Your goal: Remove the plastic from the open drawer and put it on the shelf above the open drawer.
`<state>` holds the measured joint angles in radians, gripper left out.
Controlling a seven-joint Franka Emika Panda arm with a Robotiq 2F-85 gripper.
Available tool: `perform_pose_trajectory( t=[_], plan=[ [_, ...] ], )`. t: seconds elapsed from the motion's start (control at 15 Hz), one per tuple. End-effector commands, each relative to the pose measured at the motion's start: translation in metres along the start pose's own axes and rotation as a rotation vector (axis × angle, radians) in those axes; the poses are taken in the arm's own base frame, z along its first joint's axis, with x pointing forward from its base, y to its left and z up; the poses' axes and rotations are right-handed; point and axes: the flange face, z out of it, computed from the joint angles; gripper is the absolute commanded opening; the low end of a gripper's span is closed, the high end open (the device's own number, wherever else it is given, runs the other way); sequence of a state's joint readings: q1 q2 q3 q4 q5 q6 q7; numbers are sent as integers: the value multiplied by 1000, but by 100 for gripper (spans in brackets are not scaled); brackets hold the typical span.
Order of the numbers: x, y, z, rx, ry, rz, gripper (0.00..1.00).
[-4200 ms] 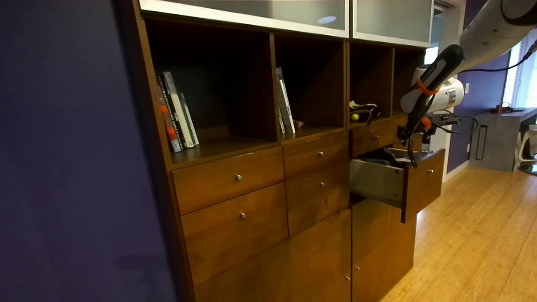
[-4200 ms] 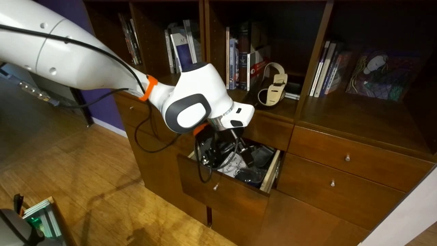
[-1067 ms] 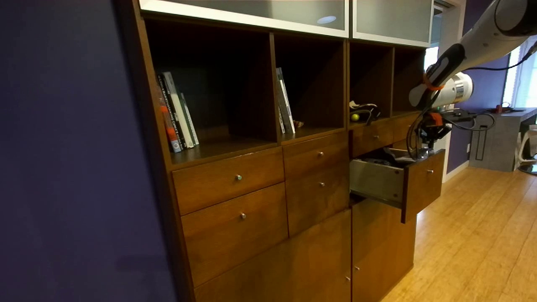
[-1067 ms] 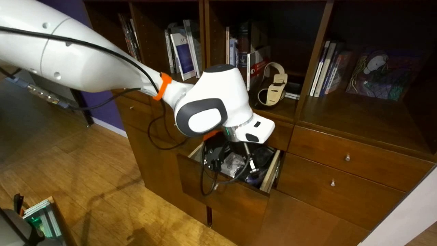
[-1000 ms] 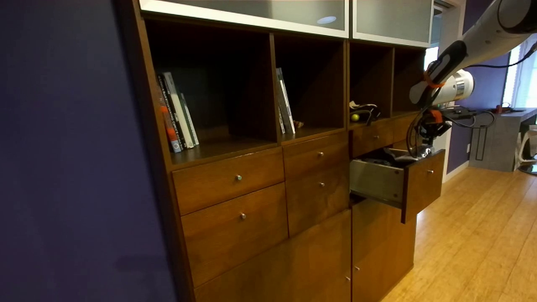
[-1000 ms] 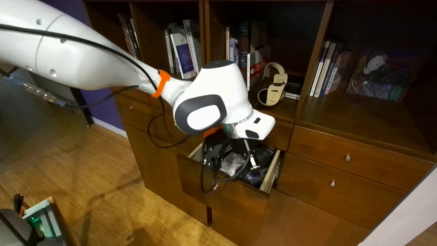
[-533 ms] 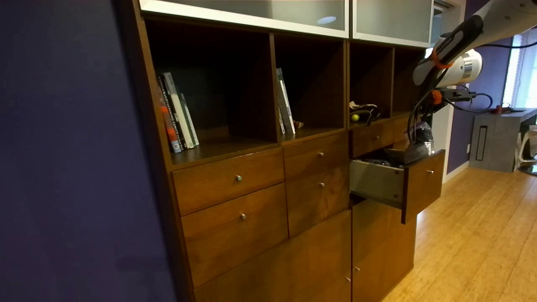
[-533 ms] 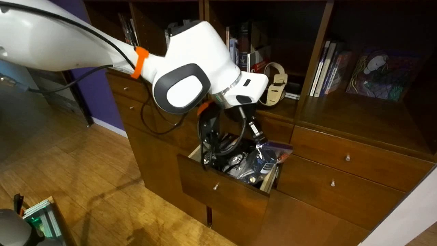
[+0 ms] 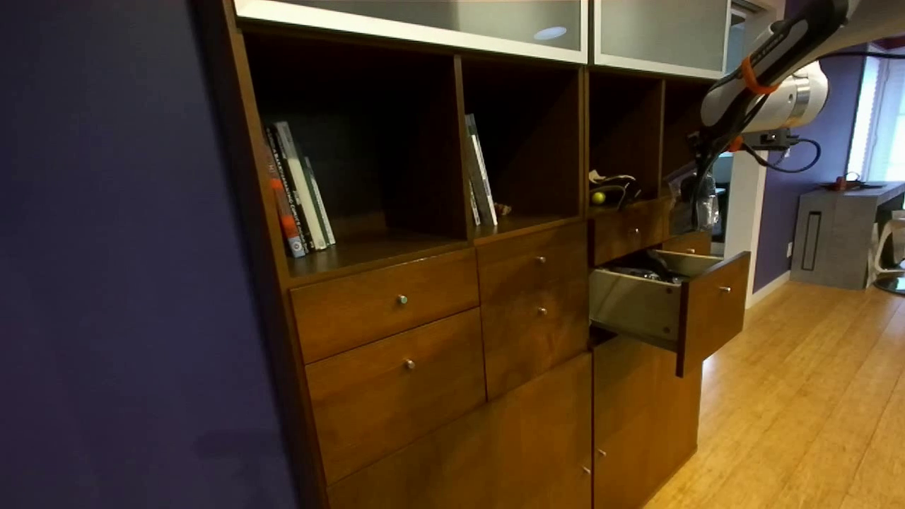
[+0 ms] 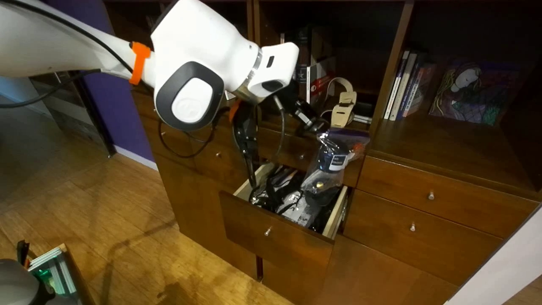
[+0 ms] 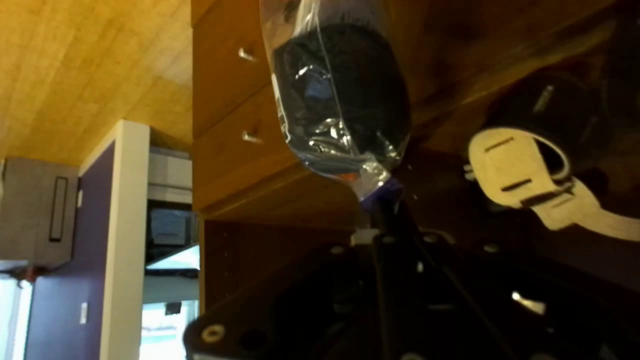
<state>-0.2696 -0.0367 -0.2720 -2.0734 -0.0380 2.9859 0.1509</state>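
Note:
The plastic is a clear bag [image 10: 328, 167] with a purple top strip and dark things inside. My gripper [image 10: 318, 127] is shut on its top edge, and the bag hangs down from the fingertips. In the wrist view the bag [image 11: 340, 95] reaches from the gripper [image 11: 385, 212] to the picture's top edge. The open drawer [image 10: 275, 245] is pulled out below. In an exterior view the bag [image 9: 696, 201] hangs higher than the rim of the drawer [image 9: 714, 311]. The shelf [image 10: 368, 34] is the dark cubby above, behind the gripper; the arm hides part of it.
On the shelf stand books [image 10: 320, 80] and a beige strapped object [image 10: 343, 106]; a small green ball [image 9: 599, 198] shows there too. Black cords and a silver pouch [image 10: 292, 205] lie in the drawer. A closed drawer [image 10: 292, 148] separates drawer and shelf. An upright divider [image 10: 387, 80] borders the shelf.
A second ago my gripper was down in the open drawer. It has risen, drawing the bag up out of the drawer's contents, and now stands near the height of the shelf's floor.

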Motion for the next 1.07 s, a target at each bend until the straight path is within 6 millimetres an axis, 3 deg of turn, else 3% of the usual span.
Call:
perform_pose_trajectory(
  t=[0.0, 0.27, 0.33, 0.53, 0.87, 1.0],
  plan=[
    [-2, -23, -50, 94, 134, -27, 0],
    [-2, -51, -88, 178, 251, -63, 0],
    [3, -48, -62, 139, 200, -62, 1],
    [0, -58, -77, 169, 220, -68, 1],
    [-5, -53, -76, 164, 219, -67, 0],
    [-5, -70, -85, 204, 225, -84, 0]
  ],
)
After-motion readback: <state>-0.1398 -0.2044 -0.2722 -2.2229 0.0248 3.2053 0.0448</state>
